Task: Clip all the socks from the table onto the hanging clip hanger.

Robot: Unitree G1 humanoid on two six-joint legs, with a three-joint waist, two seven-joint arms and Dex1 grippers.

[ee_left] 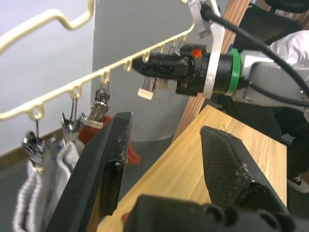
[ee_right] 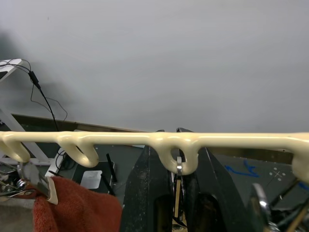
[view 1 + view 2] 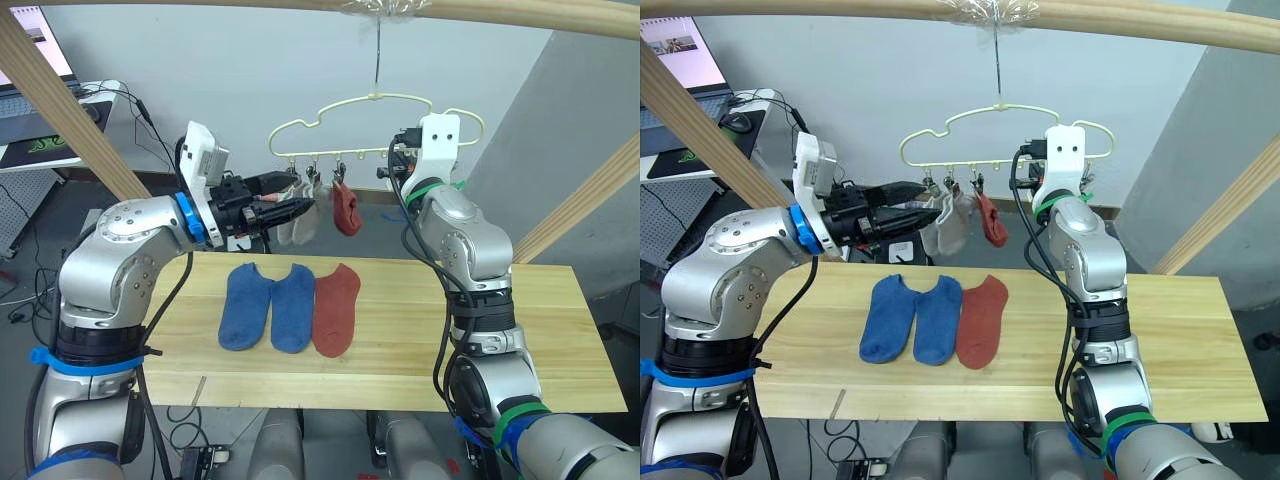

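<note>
In the left eye view, three socks hang from the hanger (image 3: pixel 375 115) at upper centre: two grey (image 3: pixel 298 222) and one red (image 3: pixel 347 210). On the table (image 3: pixel 560 330) at the centre lie two blue socks (image 3: pixel 268 306) and a red sock (image 3: pixel 336 309), so I judge the task half done. In the left wrist view, the left gripper (image 1: pixel 166 159) is wide and empty. In the right wrist view, the right gripper (image 2: pixel 177 193) stands narrow around a clip (image 2: pixel 178 186); whether it squeezes it, I cannot tell.

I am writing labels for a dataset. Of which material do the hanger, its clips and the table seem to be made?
The clip hanger looks like thin wire with a smooth pale-yellow coating, probably plastic. Its clips appear to be bare metal, shiny and silvery. The table looks like light wood, with visible grain and a matte finish.
</note>
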